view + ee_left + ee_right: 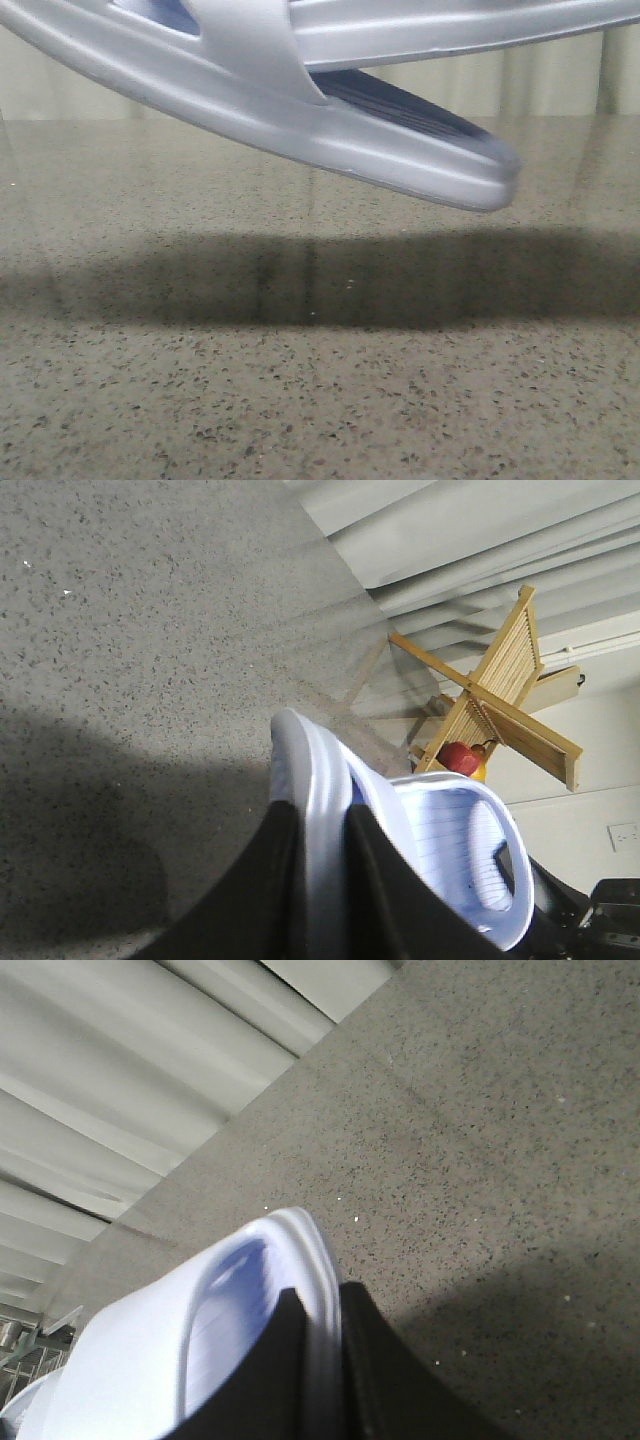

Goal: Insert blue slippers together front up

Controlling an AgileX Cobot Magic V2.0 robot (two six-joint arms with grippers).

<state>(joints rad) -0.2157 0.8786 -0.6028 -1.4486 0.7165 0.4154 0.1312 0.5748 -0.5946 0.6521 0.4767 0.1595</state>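
Two blue slippers (300, 110) aloft; left gripper (325, 880) clamped; right gripper (322, 1370) clamped

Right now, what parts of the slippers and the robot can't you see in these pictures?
- Front view: both blue slippers are cut off by the top edge; no arms or jaws show.
- Left wrist view: the black fingers cover the held slipper's edge, and the frame's lower edge cuts the other one.
- Right wrist view: the slipper is blurred and cut off, so its strap can't be made out.
- Whether one slipper is already inside the other: cannot tell.
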